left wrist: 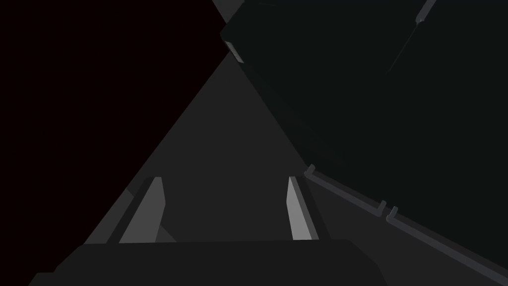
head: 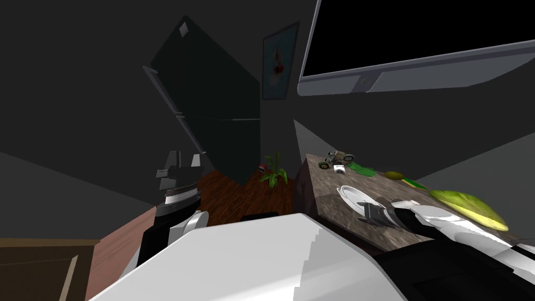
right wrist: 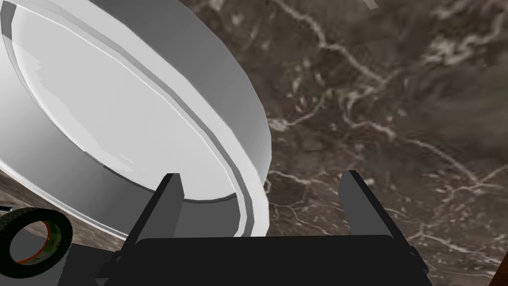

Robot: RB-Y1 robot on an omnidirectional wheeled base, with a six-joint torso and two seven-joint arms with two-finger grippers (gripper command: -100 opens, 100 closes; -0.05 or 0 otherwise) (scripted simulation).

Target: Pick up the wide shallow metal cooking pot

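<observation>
The wide shallow pot (head: 352,196) is pale grey-white and sits on a brown marbled counter (head: 329,209). In the right wrist view the pot (right wrist: 124,114) looms close, tilted by my hand's angle. My right gripper (right wrist: 261,175) is open and straddles the pot's rim: one finger is over the pot's inside, the other over the bare counter (right wrist: 397,124). From the head camera the right gripper (head: 362,213) sits at the pot's near edge. My left gripper (head: 184,158) is raised at my left side, and its gripper (left wrist: 224,181) is open with nothing between the fingers.
Behind the pot on the counter are a toy vehicle (head: 338,157), a small white box (head: 339,168), green pieces and a yellow-green fruit (head: 470,209). The dark ring (right wrist: 34,243) beyond the pot is a wheel of the toy vehicle. A large screen (head: 418,47) hangs above; a dark fridge (head: 219,104) and a plant (head: 274,173) stand beyond.
</observation>
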